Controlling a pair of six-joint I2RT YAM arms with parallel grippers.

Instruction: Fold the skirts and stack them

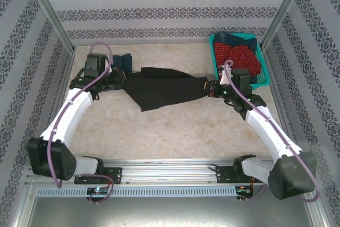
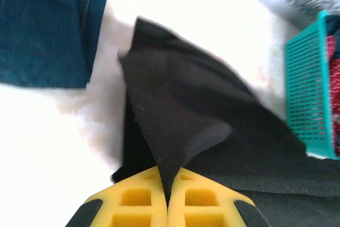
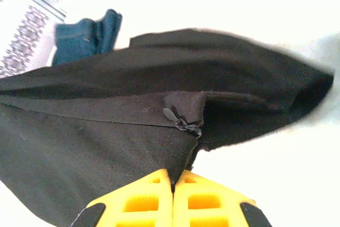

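Observation:
The black skirt [image 1: 162,89] hangs stretched between both arms across the middle of the table. My left gripper [image 1: 121,80] is shut on its left end, and the cloth [image 2: 191,131] rises in a pinched peak from the yellow fingertips [image 2: 143,198]. My right gripper [image 1: 209,87] is shut on the right end beside the small zipper [image 3: 183,122]; the black cloth [image 3: 106,131] runs away to the left. A folded dark blue denim skirt [image 1: 121,61] lies behind my left gripper. The red dotted skirt [image 1: 237,57] lies in the basket on dark blue cloth [image 1: 228,38].
The teal mesh basket [image 1: 264,78] stands at the back right, close to my right wrist; its wall [image 2: 307,89] is at the right of the left wrist view. Patterned walls enclose the table on three sides. Bare marble tabletop [image 1: 175,131] lies in front of the skirt.

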